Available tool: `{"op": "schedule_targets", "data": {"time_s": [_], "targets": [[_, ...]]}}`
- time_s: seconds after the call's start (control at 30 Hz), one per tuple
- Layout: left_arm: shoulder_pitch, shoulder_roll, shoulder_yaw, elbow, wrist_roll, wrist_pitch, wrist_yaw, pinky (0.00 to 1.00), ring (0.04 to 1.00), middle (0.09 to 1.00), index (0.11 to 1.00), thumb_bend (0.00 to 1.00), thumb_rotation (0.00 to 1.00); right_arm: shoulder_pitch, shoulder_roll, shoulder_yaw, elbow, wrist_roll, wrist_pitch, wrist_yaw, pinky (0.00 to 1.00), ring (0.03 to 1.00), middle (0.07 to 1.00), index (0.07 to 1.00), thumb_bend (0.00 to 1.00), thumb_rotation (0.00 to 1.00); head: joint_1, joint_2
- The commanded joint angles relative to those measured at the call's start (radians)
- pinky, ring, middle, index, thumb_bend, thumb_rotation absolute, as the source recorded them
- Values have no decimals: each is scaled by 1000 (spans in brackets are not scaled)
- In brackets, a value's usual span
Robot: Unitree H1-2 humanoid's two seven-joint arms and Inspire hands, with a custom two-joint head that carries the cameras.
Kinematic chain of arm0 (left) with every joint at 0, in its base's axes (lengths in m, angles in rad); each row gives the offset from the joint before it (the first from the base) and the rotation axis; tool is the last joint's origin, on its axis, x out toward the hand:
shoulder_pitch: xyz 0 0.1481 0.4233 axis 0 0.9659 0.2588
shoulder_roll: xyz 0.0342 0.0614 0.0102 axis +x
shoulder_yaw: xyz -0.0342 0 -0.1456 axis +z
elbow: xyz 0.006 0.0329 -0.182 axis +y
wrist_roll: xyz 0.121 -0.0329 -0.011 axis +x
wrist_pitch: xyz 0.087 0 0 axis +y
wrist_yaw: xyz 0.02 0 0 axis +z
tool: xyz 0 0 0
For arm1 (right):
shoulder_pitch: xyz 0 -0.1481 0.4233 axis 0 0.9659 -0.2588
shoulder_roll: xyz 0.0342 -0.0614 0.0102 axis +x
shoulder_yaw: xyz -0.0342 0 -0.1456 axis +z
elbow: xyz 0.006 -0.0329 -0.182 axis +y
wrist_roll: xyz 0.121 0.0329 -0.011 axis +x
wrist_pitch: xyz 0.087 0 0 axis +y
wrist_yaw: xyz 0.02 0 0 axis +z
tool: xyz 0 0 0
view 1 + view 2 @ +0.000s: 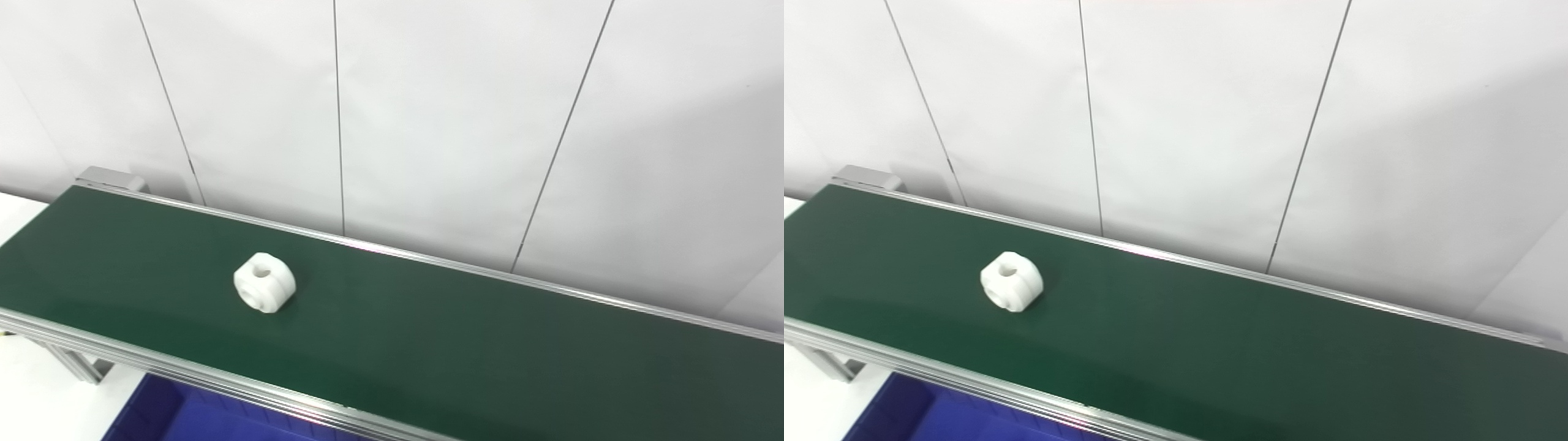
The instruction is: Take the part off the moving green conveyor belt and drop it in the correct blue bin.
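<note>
A white chunky part (264,282) with a round hole on top and another on its front face lies on the green conveyor belt (459,343), left of the belt's middle. The right eye view shows the same part (1012,290) on the belt (1213,343). Below the belt's near rail, the corner of a blue bin (177,413) shows at the bottom left. Neither hand nor arm appears in either view.
Aluminium rails (202,376) run along the belt's near and far sides. A white panelled wall (429,122) rises behind the belt. A white table surface (37,392) lies at the lower left beside a metal belt leg (76,364).
</note>
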Motion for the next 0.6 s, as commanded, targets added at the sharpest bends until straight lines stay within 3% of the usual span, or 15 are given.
{"op": "schedule_targets", "data": {"time_s": [0.0, 0.37, 0.47, 0.57], "targets": [[34, -19, -17, -77, 2, -17, -14, 745, 850, 855, 829, 990, 968, 3, 7, -5, 0, 4, -47, 15, 1000, 999, 973, 968, 1000, 988, 0, 3], [31, -44, 65, -358, 13, -7, -130, 733, 855, 854, 813, 1000, 915, 3, 5, -8, -10, 3, -47, 28, 996, 1000, 997, 979, 1000, 1000, 9, 9], [2, -45, 96, -417, -10, -4, -168, 727, 843, 842, 800, 1000, 782, 2, 5, -7, -11, 1, -47, 29, 1000, 1000, 990, 978, 1000, 999, 12, 11], [-26, -32, 152, -512, 24, 64, -216, 689, 822, 834, 793, 1000, 633, 4, 7, -11, -13, 4, -47, 34, 1000, 1000, 978, 976, 1000, 998, 11, 15]]}}
